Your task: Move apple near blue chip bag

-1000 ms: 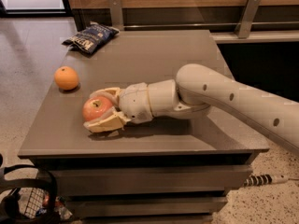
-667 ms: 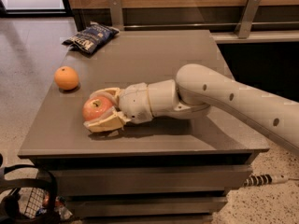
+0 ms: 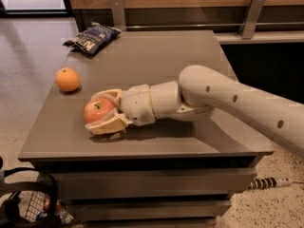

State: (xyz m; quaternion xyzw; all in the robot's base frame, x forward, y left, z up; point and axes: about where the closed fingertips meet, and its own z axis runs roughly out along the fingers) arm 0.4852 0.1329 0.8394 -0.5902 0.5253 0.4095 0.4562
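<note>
The apple is red-orange with a dimpled top and sits at the front left of the grey table. My gripper reaches in from the right, low over the table, and its pale fingers close around the apple on both sides. The blue chip bag lies flat at the table's far left corner, well apart from the apple.
A smaller orange fruit sits near the table's left edge, between the apple and the bag. A wooden wall with metal brackets runs behind the table. A black basket stands on the floor at the front left.
</note>
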